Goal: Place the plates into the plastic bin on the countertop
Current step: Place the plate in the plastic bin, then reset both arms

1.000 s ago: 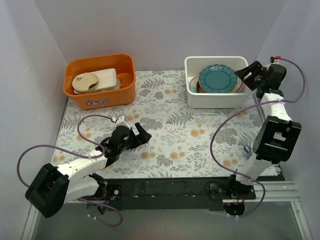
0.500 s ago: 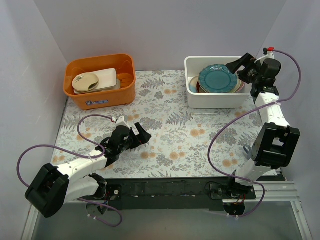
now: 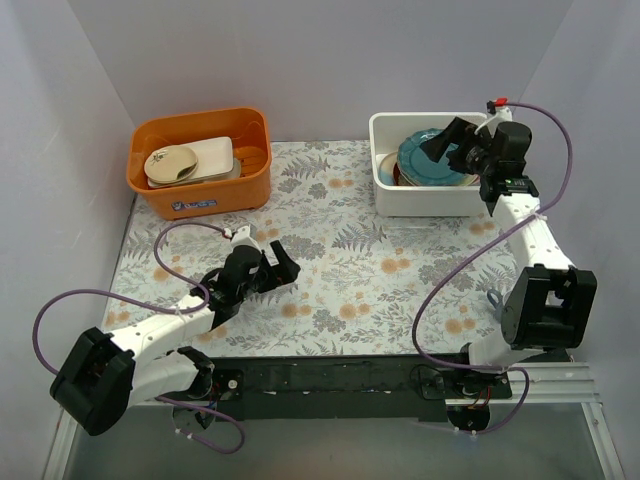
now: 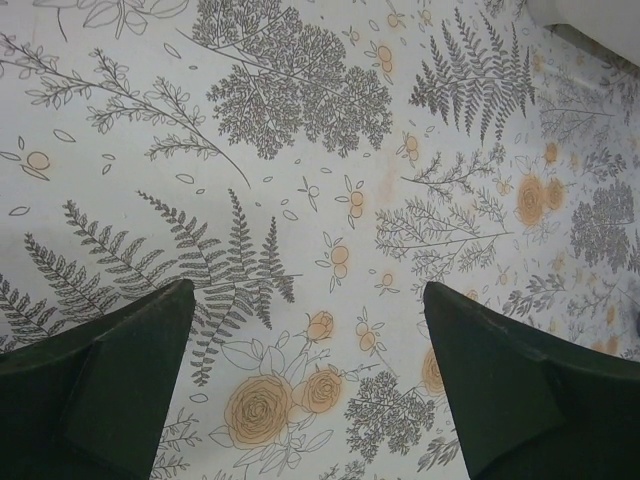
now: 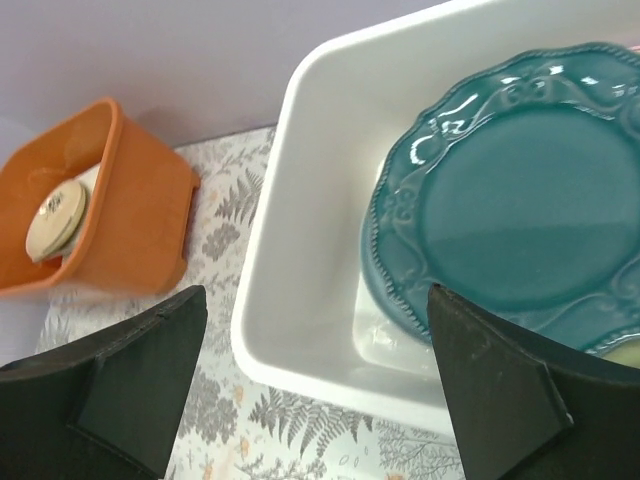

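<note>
The left tool (image 3: 279, 262) hovered wide open and empty over the patterned bench (image 3: 350, 250), while the right tool (image 3: 452, 148), jaws apart and holding nothing, hung above the plastic bin (image 5: 300, 250) where the teal plate (image 5: 510, 210) lay uppermost, so placing looked done and lifting clear seemed next.

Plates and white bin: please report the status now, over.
Left pincer open, empty, low over the countertop. Right pincer open, empty, over the white bin. Teal plate lies inside, on other plates. Nothing in the way.
</note>
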You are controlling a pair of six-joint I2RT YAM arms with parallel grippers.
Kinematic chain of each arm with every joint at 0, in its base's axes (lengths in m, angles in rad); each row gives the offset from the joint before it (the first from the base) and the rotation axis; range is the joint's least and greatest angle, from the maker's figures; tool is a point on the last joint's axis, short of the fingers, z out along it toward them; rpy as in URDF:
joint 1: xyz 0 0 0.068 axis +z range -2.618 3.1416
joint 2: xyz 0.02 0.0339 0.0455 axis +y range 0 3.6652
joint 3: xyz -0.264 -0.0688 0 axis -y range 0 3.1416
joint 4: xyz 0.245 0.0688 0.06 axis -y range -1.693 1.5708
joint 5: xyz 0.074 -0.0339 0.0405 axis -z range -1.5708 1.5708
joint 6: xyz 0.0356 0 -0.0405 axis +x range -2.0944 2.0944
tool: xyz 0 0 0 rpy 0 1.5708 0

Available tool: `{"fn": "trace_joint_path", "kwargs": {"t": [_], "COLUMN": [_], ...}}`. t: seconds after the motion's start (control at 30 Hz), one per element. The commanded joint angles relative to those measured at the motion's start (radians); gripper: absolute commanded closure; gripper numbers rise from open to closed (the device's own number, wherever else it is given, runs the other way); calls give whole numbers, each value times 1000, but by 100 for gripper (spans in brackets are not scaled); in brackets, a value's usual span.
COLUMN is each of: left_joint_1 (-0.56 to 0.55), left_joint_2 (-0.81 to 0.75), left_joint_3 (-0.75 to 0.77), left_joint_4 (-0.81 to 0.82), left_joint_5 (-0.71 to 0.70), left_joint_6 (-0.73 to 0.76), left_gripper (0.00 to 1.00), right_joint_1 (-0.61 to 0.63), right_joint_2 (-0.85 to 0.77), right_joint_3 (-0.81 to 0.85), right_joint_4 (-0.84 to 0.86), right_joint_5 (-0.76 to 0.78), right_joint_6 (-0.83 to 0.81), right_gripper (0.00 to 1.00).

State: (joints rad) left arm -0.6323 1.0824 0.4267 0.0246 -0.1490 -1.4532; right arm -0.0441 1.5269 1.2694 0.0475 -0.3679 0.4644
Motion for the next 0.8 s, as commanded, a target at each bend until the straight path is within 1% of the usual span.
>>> {"fn": "trace_joint_path", "kwargs": {"t": [0.0,0.03,0.1,0.17,0.33,0.57,0.73,0.77], "left_joint_1": [0,-1,0,0,11,85,149,160], "left_joint_2": [-10,-6,7,13,14,-12,-18,-21], "left_joint_3": [79,90,118,135,176,213,236,238], "left_joint_4": [-80,-89,-116,-130,-160,-176,-203,-206], "left_joint_5": [-52,-54,-58,-61,-47,72,137,178], "left_joint_6": [66,74,91,102,117,140,148,148], "left_gripper": [2,2,2,2,2,2,2,2], "right_joint_1": [43,94,142,168,240,274,279,277], "right_joint_2": [-73,-86,-102,-111,-165,-255,-304,-313], "right_joint_3": [-15,-15,-18,-30,-108,-287,-390,-412], "right_joint_4": [-64,-84,-129,-168,-193,-172,-195,-192], "right_joint_5": [6,6,15,18,35,46,67,73], "right_joint_6": [-108,-121,-159,-176,-207,-221,-239,-244], "right_gripper": [3,3,3,3,3,3,3,3]}}
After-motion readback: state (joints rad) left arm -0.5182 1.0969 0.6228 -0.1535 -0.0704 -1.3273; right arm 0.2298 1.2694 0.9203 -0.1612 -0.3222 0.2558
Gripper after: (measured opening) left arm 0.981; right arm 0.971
